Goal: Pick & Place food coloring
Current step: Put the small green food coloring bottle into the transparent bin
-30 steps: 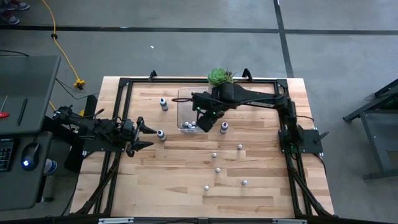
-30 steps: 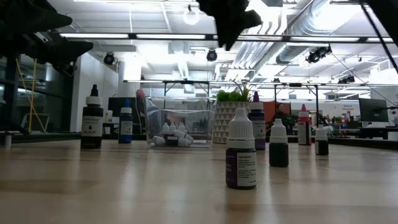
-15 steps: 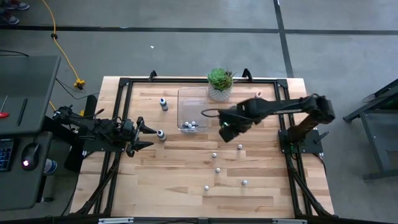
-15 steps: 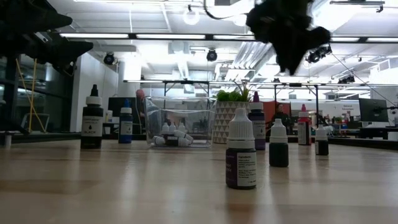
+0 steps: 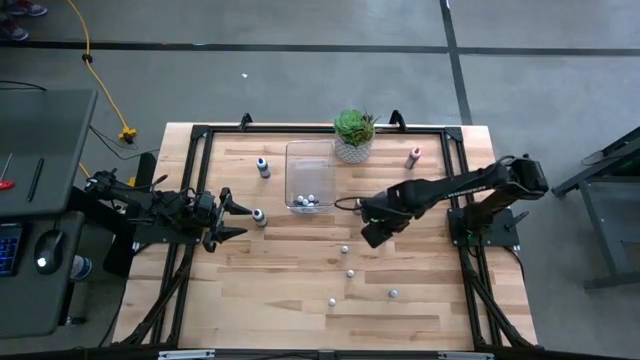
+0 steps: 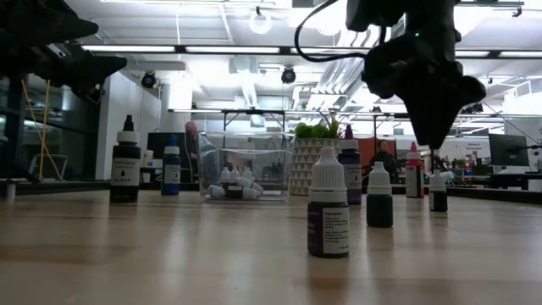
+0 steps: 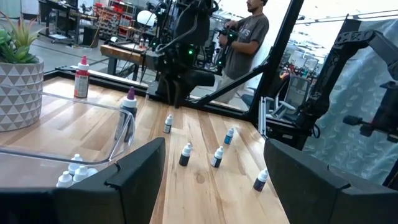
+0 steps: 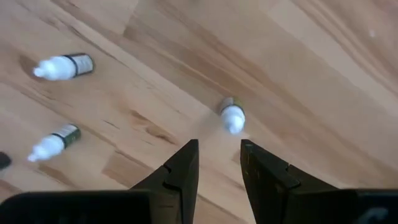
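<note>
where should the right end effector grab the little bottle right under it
Around the body just below the white cap of the bottle, coming straight down from above. It stands upright on the table with bare wood all round, and the right end effector hangs above it, fingers parted just wider than the cap.

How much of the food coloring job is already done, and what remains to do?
Done: a few bottles lie in the clear bin. In hand: nothing; the right tool hangs open above one standing bottle. Left: several bottles on the table. The left tool waits open at the left edge.
</note>
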You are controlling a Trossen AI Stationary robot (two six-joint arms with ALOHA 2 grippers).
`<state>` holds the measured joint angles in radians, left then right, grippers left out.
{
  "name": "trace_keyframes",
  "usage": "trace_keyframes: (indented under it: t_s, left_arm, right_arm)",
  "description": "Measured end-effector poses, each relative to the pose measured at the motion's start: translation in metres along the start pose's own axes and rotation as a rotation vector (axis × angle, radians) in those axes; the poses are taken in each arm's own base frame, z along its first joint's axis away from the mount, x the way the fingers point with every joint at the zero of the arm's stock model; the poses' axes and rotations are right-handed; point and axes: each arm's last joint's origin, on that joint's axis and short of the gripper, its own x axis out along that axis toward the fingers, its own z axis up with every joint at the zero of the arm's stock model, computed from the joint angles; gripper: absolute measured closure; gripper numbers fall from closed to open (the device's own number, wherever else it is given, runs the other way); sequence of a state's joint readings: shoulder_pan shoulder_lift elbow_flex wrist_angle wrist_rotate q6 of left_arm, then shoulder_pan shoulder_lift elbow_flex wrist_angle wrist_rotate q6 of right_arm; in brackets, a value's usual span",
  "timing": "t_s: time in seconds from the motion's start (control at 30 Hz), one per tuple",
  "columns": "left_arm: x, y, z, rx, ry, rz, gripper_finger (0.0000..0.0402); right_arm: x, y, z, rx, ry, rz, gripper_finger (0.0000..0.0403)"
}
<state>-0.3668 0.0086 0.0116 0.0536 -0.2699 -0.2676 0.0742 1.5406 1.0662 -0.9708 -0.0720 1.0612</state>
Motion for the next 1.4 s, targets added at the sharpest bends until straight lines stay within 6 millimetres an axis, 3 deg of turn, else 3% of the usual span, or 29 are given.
trace_keyframes:
  t_s: [0.6, 1.0, 1.27, 1.4]
  left_arm:
    - [0.0, 0.0, 0.0, 0.0, 0.0, 0.0, 0.013]
    - [0.0, 0.0, 0.0, 0.0, 0.0, 0.0, 0.013]
    - [0.0, 0.0, 0.0, 0.0, 0.0, 0.0, 0.013]
    - [0.0, 0.0, 0.0, 0.0, 0.0, 0.0, 0.013]
  right_arm:
    - [0.004, 0.0, 0.005, -0.161, -0.106, -0.024, 0.0292]
    - [0.006, -0.006, 0.002, -0.004, -0.059, -0.056, 0.0174]
    - [0.019, -0.007, 0.003, 0.084, 0.026, 0.056, 0.0163]
    - [0.027, -0.011, 0.002, 0.118, 0.049, 0.015, 0.0163]
